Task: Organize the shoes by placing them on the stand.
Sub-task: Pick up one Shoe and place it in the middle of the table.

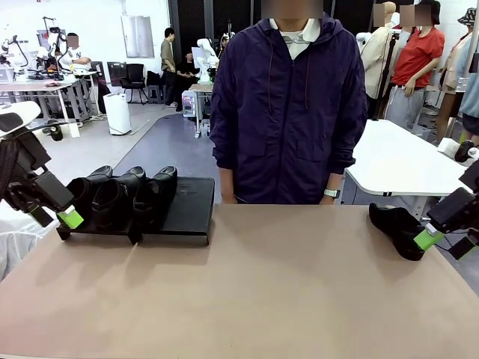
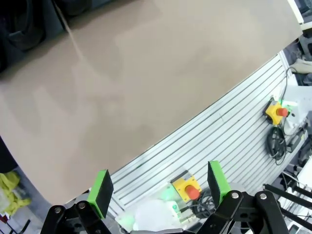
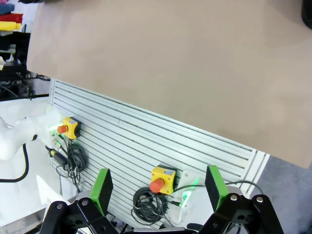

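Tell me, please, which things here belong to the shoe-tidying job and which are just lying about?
Part of the job:
- three shoes on the stand
- the stand
- fourth shoe on the table

Just lying about:
- yellow stop buttons below the table edge
- coiled cables

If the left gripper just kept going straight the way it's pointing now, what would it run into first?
The left gripper, jaws open and empty, aims down at the table. Most likely it would first meet the bare table top, though depth is hard to judge.
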Robot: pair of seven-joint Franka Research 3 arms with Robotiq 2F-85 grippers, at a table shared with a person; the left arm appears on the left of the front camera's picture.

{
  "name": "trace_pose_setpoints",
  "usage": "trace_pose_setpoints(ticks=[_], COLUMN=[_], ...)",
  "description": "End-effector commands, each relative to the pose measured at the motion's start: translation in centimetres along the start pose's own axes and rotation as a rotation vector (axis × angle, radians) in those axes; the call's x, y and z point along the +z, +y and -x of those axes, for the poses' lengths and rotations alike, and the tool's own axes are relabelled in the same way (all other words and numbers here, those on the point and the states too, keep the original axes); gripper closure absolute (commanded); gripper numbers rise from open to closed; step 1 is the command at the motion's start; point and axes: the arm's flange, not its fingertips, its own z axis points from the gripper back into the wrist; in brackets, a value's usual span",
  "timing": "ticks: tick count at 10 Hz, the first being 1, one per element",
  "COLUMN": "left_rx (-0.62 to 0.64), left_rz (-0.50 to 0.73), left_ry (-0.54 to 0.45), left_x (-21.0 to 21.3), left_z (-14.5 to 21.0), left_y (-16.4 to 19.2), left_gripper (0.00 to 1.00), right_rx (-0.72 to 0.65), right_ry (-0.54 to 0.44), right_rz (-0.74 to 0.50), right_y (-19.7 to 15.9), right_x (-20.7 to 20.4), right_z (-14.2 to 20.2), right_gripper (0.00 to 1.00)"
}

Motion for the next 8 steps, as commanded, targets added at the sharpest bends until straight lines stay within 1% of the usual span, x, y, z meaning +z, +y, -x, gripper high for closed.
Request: trace_pose_setpoints(ticks=[1, 2, 3, 4, 5, 6, 7, 8], left_rx=[0.01, 0.01, 0.01, 0.01, 0.01, 0.01, 0.01, 0.01], left_rz=[0.02, 0.02, 0.02, 0.02, 0.02, 0.02, 0.02, 0.02], left_ry=[-0.002, -0.002, -0.002, -0.002, -0.002, -0.002, -0.002, -0.002], left_x=[0.2, 0.2, 0.2, 0.2, 0.2, 0.2, 0.2, 0.2], left_z=[0.1, 0.1, 0.1, 0.1, 0.1, 0.1, 0.1, 0.1], left_y=[-0.1, -0.1, -0.1, -0.1, -0.1, -0.1, -0.1, -0.1], left_gripper=[0.0, 0.0, 0.0, 0.0, 0.0, 0.0, 0.0, 0.0], right_rx=[0.006, 0.0, -0.019, 0.035, 0.05, 0.07, 0.029, 0.031], right_ry=[-0.001, 0.0, 0.153, 0.275, 0.355, 0.47, 0.528, 0.583], right_rz=[-0.01, 0.0, 0.187, 0.262, 0.352, 0.424, 0.498, 0.507], right_y=[-0.1, 0.0, 1.5, 0.9, -0.6, -2.5, -4.1, -5.3], right_x=[0.1, 0.0, -0.7, -0.9, -0.7, -1.2, -2.2, -3.4], right_z=[0.0, 0.0, -1.8, -5.1, -8.6, -11.5, -13.7, -14.9], right_gripper=[0.0, 0.0, 0.0, 0.0, 0.0, 0.0, 0.0, 0.0])
